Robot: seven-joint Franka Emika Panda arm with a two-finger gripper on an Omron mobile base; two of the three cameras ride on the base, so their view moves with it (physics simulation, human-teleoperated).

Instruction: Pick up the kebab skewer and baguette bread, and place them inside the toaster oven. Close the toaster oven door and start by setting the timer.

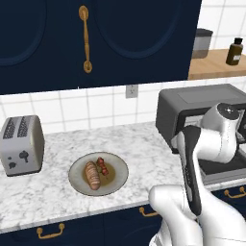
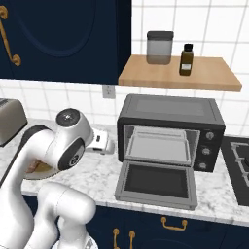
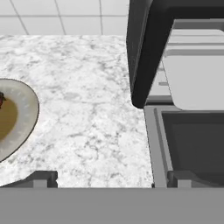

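**Food on the plate, oven open, jaws wide and empty**

On the marble surface (image 1: 53, 144), going left to right in the left base view, stand a silver toaster (image 1: 21, 145), then a round plate (image 1: 120, 169) carrying the baguette (image 1: 92, 175) with the kebab skewer (image 1: 102, 166) just beside it on its right, then the toaster oven (image 1: 192, 103) at the far right. The oven's door (image 2: 155, 184) is dropped flat in the right base view, and a pale tray (image 2: 158, 146) sits inside the cavity. Above it, a wooden shelf (image 2: 204, 78) holds a jar and a dark bottle.

The gripper (image 3: 112, 178) hangs over bare marble between plate and oven, its jaws spread wide with nothing between them. In the hand view the plate rim (image 3: 30, 109) lies off to the left and the oven's front corner to the right; the two fingertips (image 3: 43, 178) rise at the bottom edge.

The step in hand looks like the first pick, since both foods lie untouched. To do it well, the hand should travel left over the plate, centre on one item and turn the jaws across its narrow width, not along its length. The two lie close together, so a finger should come down in the slim gap between them without nudging the neighbour. The skewer is thin and low; a deep descent near the plate is likely needed.
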